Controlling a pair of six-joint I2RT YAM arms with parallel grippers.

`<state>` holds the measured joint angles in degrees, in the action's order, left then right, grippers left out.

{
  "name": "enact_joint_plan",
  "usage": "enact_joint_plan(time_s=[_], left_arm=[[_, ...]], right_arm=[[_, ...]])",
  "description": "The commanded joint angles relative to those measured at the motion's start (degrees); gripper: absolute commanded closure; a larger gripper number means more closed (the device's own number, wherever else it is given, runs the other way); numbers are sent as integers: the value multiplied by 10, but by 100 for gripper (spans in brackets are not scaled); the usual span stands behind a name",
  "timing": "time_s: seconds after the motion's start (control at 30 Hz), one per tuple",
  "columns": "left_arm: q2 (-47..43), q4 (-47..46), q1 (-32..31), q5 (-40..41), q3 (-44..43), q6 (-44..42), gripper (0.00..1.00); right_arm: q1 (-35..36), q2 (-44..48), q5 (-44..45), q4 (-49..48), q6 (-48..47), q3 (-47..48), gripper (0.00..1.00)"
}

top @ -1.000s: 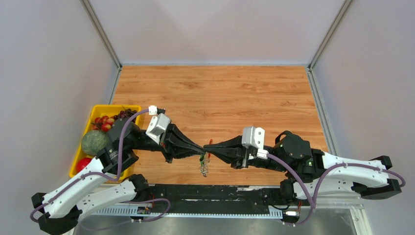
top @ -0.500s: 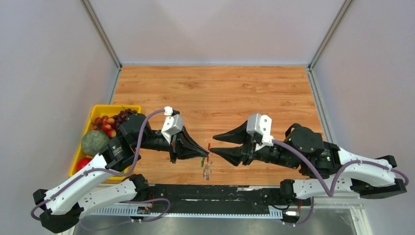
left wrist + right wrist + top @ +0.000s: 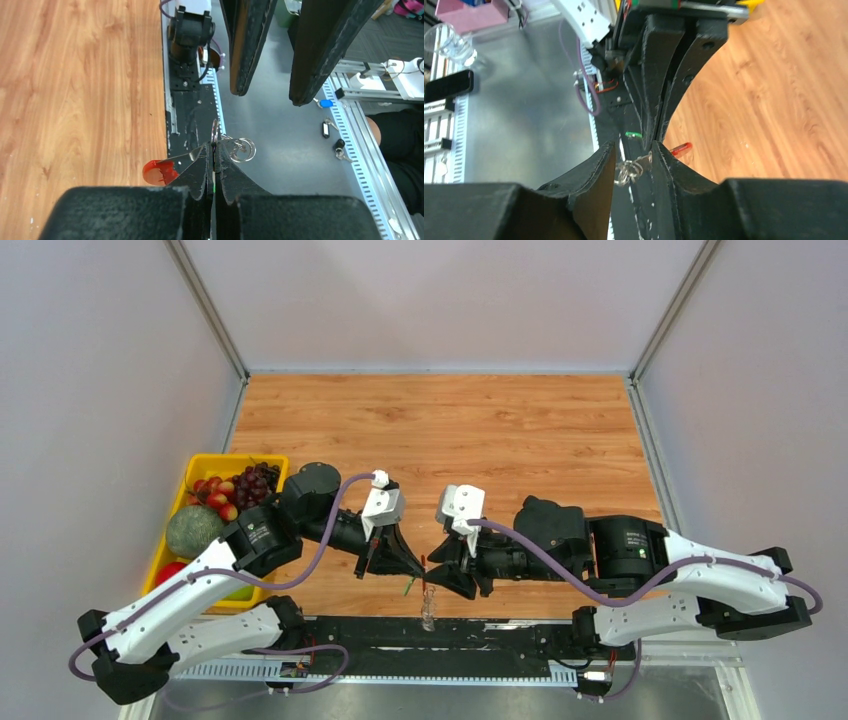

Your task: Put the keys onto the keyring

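Note:
My left gripper (image 3: 420, 568) is shut on the keyring, over the table's near edge. In the left wrist view (image 3: 214, 150) the keyring's red loop (image 3: 160, 171) sticks out left of the tips and its silvery rings (image 3: 242, 149) stick out right. A green sliver of the key shows in the gap between the fingers. My right gripper (image 3: 441, 576) is open and faces the left one. In the right wrist view (image 3: 634, 160) its fingers stand either side of the rings (image 3: 629, 170), not touching them. The key's green head (image 3: 634, 134) and the red loop (image 3: 680, 147) show just beyond.
A yellow bin (image 3: 200, 465) of fruit with a green melon (image 3: 195, 530) stands at the left edge. A black rail (image 3: 450, 635) runs along the near edge, under the hanging rings (image 3: 428, 615). Grey walls enclose the wooden table (image 3: 450, 430).
My right gripper opened off the bundle, then moved down until its fingers straddled the rings. My left gripper stayed shut and lowered the keyring.

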<state>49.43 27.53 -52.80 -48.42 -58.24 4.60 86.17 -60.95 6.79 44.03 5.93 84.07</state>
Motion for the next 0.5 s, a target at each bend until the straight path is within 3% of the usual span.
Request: enact_joint_plan(time_s=[0.0,0.47], left_arm=[[2,31,-3,-28,-30,-39,100],[-9,46,-3,-29,-15,-46,100]], right_arm=[[-8,-3,-42,51,44,22,64],[-51,-42,-81,38,53,-8,74]])
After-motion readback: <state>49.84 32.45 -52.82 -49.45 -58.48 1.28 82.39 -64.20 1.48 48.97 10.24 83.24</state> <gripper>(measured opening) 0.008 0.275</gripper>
